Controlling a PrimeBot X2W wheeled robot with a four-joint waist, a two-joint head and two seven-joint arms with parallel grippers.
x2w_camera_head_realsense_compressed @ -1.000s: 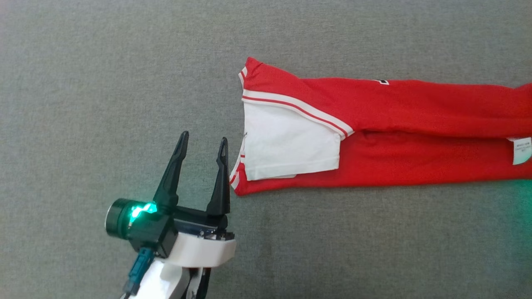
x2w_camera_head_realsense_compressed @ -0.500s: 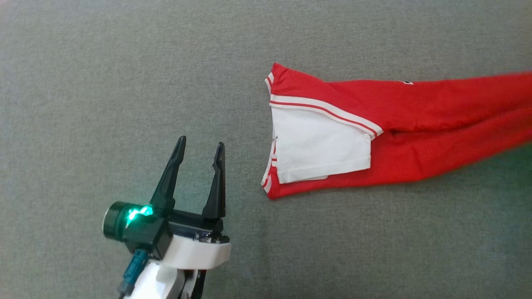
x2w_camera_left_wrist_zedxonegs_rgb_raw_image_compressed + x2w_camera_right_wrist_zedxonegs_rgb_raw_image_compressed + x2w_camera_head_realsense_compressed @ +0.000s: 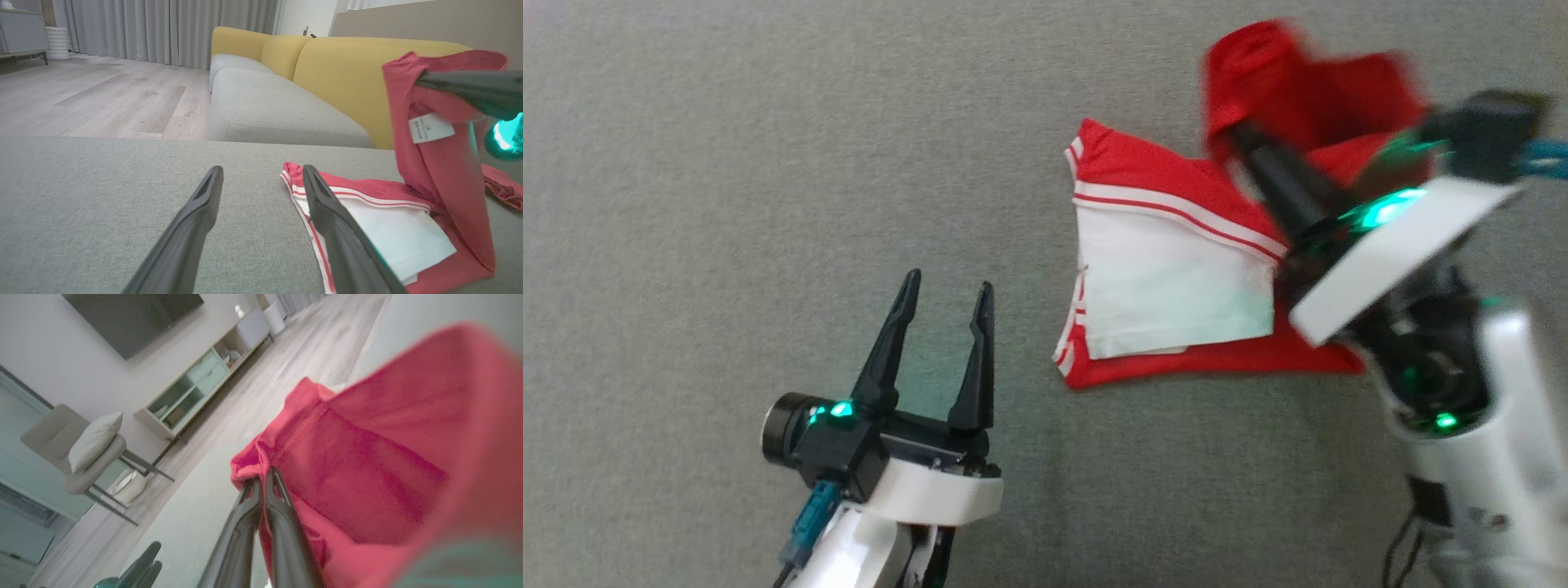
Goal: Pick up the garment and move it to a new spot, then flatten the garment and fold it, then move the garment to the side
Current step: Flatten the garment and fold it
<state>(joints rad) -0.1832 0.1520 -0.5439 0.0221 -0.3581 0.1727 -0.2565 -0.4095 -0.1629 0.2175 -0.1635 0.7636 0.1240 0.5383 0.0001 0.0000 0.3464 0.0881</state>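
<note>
The garment (image 3: 1172,273) is red with a white sleeve and white stripes, and its left part lies flat on the grey surface (image 3: 727,163). Its right end is lifted and doubled back over the rest. My right gripper (image 3: 1235,131) is shut on that raised red edge, blurred in the head view. The right wrist view shows the closed fingers pinching the red cloth (image 3: 359,465) at my right gripper (image 3: 263,475). My left gripper (image 3: 949,282) stands open to the left of the garment, nothing between its fingers. In the left wrist view, my left gripper (image 3: 262,171) is near the striped edge of the garment (image 3: 392,228).
Beyond the grey surface stands a yellow sofa (image 3: 339,65) with grey seat cushions, and wooden floor (image 3: 102,94) in front of curtains. A cabinet (image 3: 196,384) and a chair with a cushion (image 3: 86,453) stand along the wall.
My right arm has come into the head view, carrying the garment's right end up and leftward over the flat part. The left gripper stays open; the camera has shifted slightly.
</note>
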